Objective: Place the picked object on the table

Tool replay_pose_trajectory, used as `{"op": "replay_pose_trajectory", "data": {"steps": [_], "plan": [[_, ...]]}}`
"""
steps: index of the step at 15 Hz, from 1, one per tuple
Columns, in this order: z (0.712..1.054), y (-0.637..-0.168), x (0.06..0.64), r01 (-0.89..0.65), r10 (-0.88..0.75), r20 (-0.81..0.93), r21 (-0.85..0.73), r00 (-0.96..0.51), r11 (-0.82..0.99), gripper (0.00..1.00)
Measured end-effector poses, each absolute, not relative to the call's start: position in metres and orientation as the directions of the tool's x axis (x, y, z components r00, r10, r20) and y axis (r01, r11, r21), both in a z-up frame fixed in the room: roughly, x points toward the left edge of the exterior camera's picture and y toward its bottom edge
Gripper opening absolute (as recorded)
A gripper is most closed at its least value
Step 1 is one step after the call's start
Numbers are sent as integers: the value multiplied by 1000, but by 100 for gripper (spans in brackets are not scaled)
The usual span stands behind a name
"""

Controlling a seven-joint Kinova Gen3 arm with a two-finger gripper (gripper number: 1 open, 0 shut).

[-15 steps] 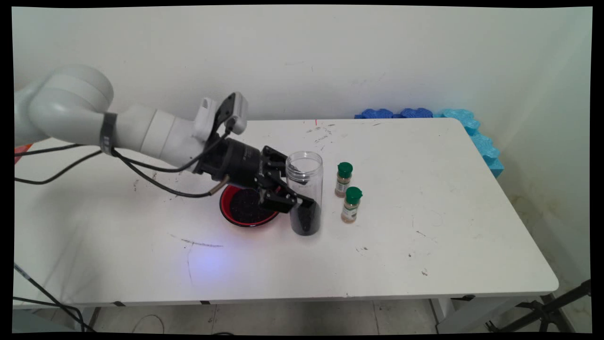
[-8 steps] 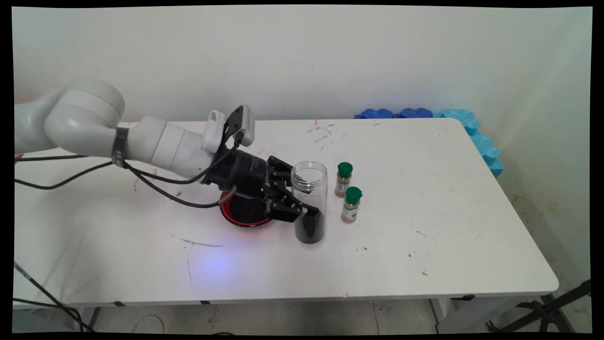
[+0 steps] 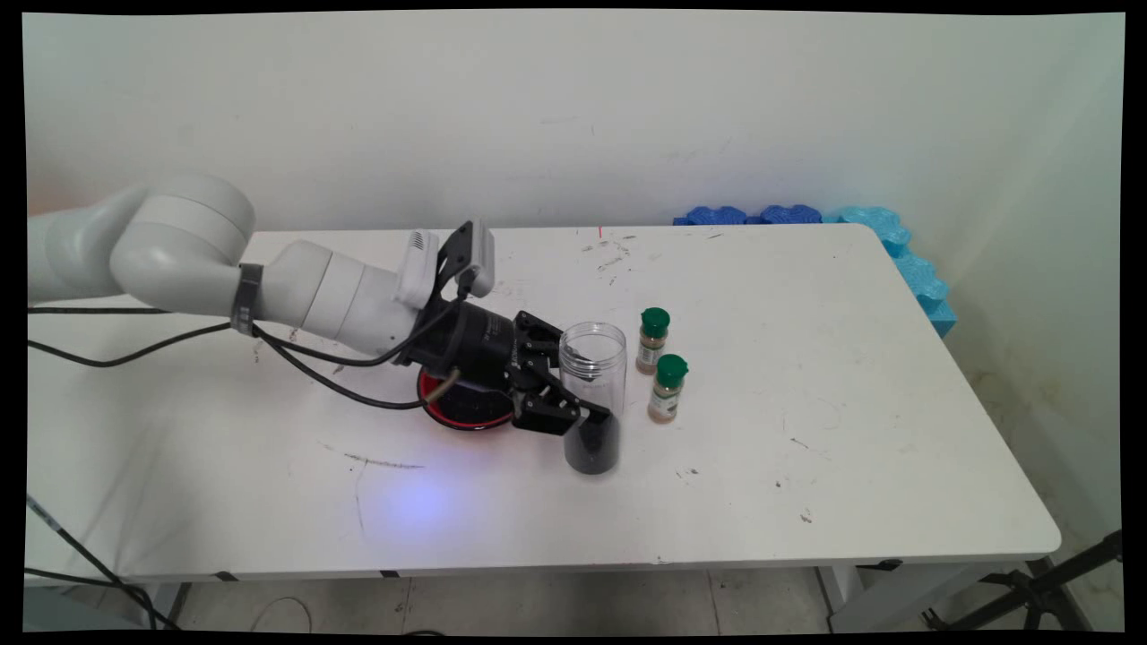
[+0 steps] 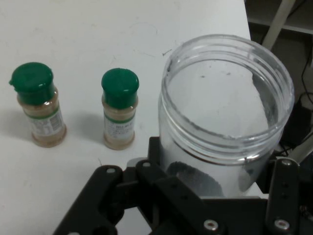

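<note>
Robot lab: Kinova arm (image 3: 296,287), scuffed white table (image 3: 806,430), bare wall (image 3: 573,107).

- The white arm (image 3: 296,291) reaches in from 9 o'clock, sloping down toward 4 o'clock.
- Black cables (image 3: 332,381) hang beneath its wrist.
- The tool (image 3: 587,399) is low, its fingers (image 3: 593,410) clamped on something.

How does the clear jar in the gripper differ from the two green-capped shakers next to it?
The clear jar is taller and wider than the spice shakers. The jar is open-topped; both shakers wear green caps. The jar holds dark grains at its bottom; the shakers hold tan powder. The gripper clasps the jar; the shakers stand free. All stand upright.
</note>
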State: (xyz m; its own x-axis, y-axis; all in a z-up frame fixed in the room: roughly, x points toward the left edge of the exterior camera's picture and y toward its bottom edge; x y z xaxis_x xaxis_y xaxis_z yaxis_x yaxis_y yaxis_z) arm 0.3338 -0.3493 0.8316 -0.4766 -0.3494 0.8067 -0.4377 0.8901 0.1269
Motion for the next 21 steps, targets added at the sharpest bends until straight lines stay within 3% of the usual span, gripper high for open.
{"op": "replay_pose_trajectory", "data": {"steps": [21], "plan": [[810, -349, 333, -426, -334, 802, 112, -495, 898, 0]]}}
